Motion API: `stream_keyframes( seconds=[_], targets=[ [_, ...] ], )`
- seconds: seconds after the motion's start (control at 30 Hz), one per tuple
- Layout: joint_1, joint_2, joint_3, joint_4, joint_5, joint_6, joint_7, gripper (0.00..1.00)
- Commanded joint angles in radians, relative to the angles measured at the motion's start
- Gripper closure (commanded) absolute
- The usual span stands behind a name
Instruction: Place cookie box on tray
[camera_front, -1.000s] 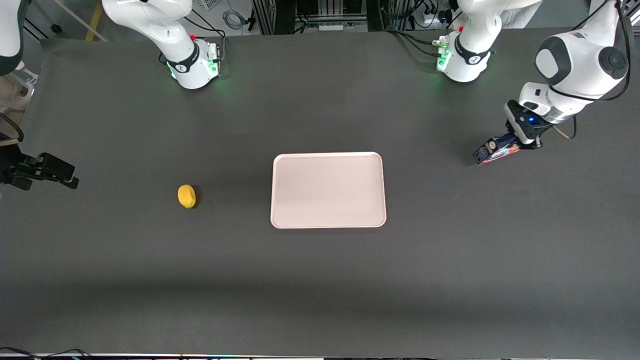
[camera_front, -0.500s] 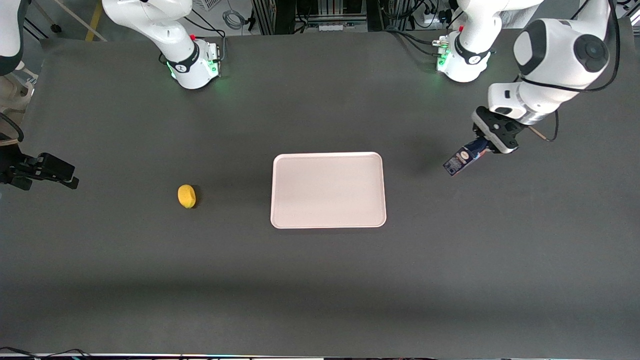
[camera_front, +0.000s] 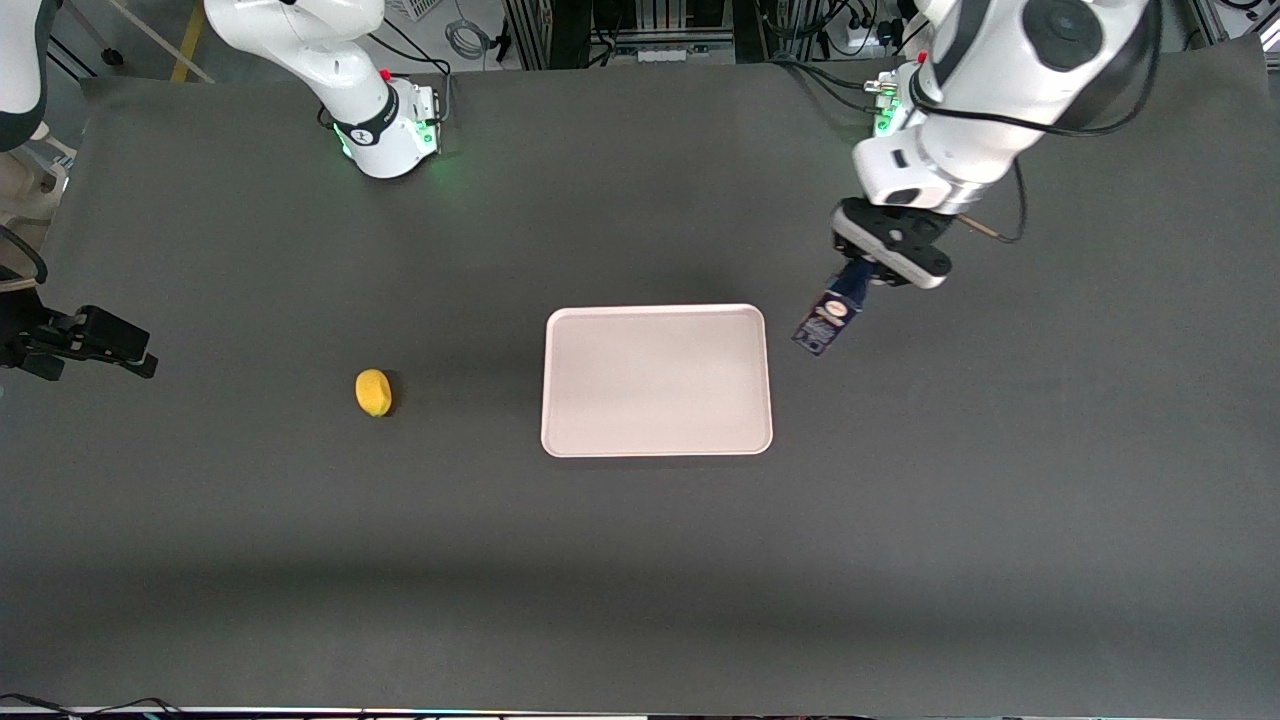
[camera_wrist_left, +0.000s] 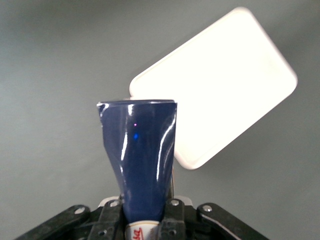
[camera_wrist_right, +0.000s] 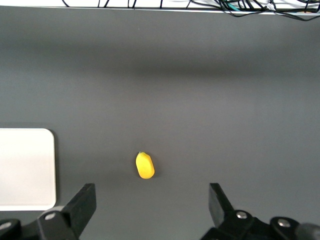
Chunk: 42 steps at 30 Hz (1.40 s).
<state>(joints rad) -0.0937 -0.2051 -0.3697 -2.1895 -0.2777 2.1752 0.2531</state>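
The cookie box (camera_front: 826, 322), a slim navy carton with a white oval logo, hangs tilted in the air just off the tray's edge toward the working arm's end of the table. My gripper (camera_front: 868, 275) is shut on its upper end. In the left wrist view the cookie box (camera_wrist_left: 140, 160) is pinched between the black fingers (camera_wrist_left: 172, 217) of the gripper (camera_wrist_left: 143, 220), its sides dented inward. The pale pink tray (camera_front: 656, 378) lies flat at the table's middle with nothing on it, and the tray (camera_wrist_left: 220, 85) shows past the box's free end.
A small yellow rounded lump (camera_front: 373, 392) lies on the dark table (camera_front: 640, 560) beside the tray, toward the parked arm's end. The two arm bases (camera_front: 915, 120) stand at the table's edge farthest from the front camera.
My gripper has carried the cookie box sideways from the working arm's end toward the tray. The box has turned from lying nearly level to hanging more steeply. Tray and yellow lump have not moved.
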Motion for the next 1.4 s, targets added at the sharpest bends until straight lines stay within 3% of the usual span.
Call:
stream_keyframes(
  seconds=[0.0, 0.13, 0.37, 0.73, 0.97, 1.37],
  targets=[
    [-0.052, 0.117, -0.017, 0.134, 0.041, -0.023, -0.234, 0.75],
    [-0.086, 0.182, -0.020, 0.188, 0.092, -0.019, -0.334, 0.74],
    [-0.127, 0.318, -0.031, 0.269, 0.242, -0.005, -0.501, 0.74],
    [-0.187, 0.496, -0.035, 0.333, 0.376, 0.103, -0.718, 0.71],
    [-0.204, 0.561, -0.035, 0.330, 0.440, 0.147, -0.817, 0.72],
    [-0.219, 0.653, -0.014, 0.327, 0.465, 0.216, -0.917, 0.72]
  ],
)
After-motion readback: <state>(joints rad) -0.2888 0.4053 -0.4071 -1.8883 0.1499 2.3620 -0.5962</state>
